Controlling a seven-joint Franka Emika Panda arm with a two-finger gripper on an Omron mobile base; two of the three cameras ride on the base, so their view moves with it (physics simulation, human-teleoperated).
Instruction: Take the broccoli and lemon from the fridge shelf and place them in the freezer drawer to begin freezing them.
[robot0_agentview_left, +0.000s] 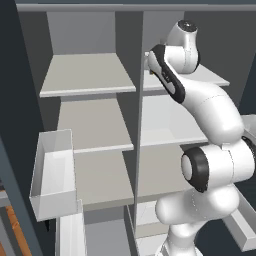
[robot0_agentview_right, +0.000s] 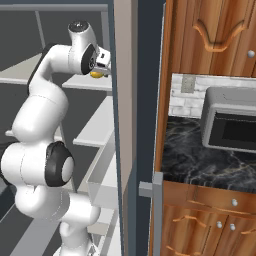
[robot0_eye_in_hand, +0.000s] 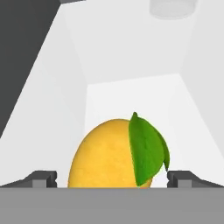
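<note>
The end effector (robot0_eye_in_hand: 112, 179) stood spread wide, holding nothing, one fingertip (robot0_eye_in_hand: 43, 178) on either side of the lemon (robot0_eye_in_hand: 105, 155) on the fridge shelf (robot0_eye_in_hand: 131, 94). Closing squarely across the fruit's narrow middle looked best, so it wouldn't squirt free. The lemon sat upright, long axis rising toward the shelf's back edge, its leaf (robot0_eye_in_hand: 146, 151) on the right.

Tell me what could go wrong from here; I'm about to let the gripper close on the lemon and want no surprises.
1. The lemon sits between the fingertips of the open gripper, but its rounded skin might squirt out as the jaws close.
2. Its green leaf lies toward one fingertip; pinching the leaf rather than the fruit could give a weak hold.
3. The arm reaches deep among the fridge shelves, so a careless withdrawal might clip a shelf edge.
</note>
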